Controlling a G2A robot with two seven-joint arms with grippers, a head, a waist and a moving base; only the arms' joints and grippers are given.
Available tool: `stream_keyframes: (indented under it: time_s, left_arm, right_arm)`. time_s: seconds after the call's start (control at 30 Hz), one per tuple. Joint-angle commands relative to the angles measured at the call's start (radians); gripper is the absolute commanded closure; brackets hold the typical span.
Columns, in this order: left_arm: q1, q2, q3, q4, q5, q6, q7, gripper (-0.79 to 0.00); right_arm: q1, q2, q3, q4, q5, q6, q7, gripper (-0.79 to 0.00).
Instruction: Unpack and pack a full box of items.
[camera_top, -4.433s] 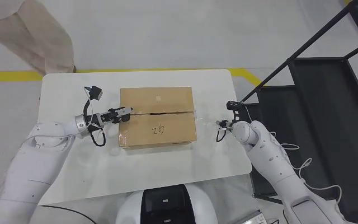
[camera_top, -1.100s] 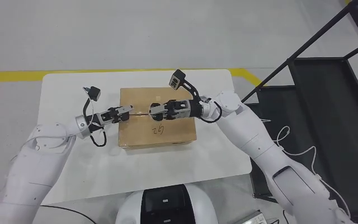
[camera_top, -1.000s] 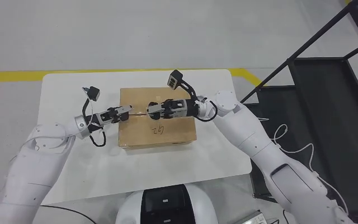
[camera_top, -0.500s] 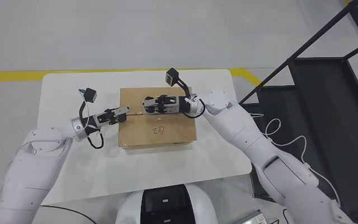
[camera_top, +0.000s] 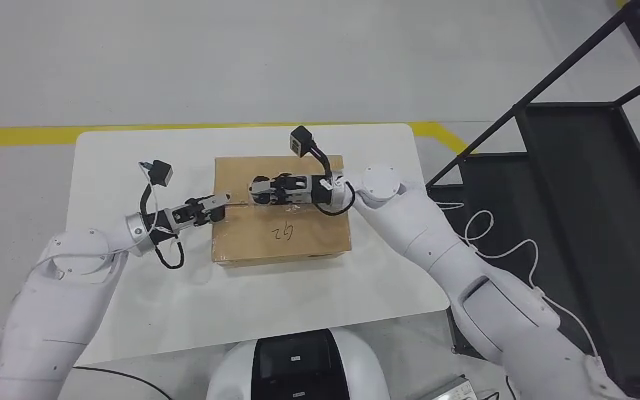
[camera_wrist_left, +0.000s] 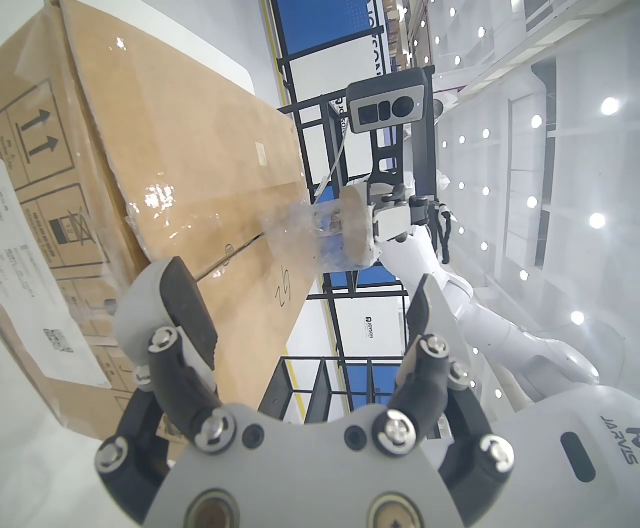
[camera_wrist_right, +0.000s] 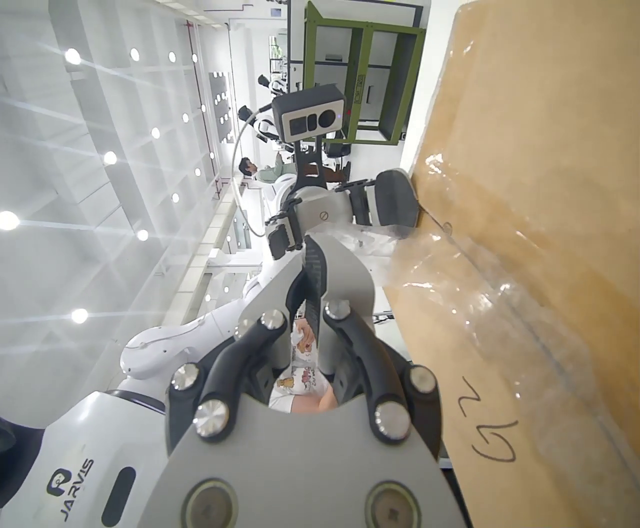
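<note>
Unsealing: the box (camera_top: 282, 208) sits mid-surface, flaps closed. The right tool (camera_top: 256, 190) pinches clear tape (camera_wrist_right: 450, 280) lifted off the top seam. The left tool (camera_wrist_left: 305, 295) gapes wide at the box end facing the surface's left edge. Next, likely, pull the strip clear along the seam.

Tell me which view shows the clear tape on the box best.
Right wrist view: the clear tape lifts off the box seam into the shut right gripper. Left wrist view shows it bunched farther off; the top view barely shows it.
</note>
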Motion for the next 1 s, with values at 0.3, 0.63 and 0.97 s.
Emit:
stream_keyframes:
  time_s: [0.3, 0.63, 0.97]
  left_arm:
    - [0.004, -0.003, 0.001, 0.008, 0.002, 0.000, -0.010, -0.785]
    - [0.039, 0.004, -0.038, -0.021, -0.025, -0.021, -0.036, -0.785]
    - [0.129, 0.026, -0.173, -0.036, -0.159, -0.102, -0.125, -0.785]
  right_arm:
    - [-0.029, 0.014, 0.063, -0.077, -0.035, 0.001, 0.004, 0.000]
    - [-0.008, -0.030, -0.012, 0.004, -0.139, 0.002, -0.110, 0.000]
    - [0.027, -0.072, -0.049, 0.101, -0.171, -0.009, -0.142, 0.000]
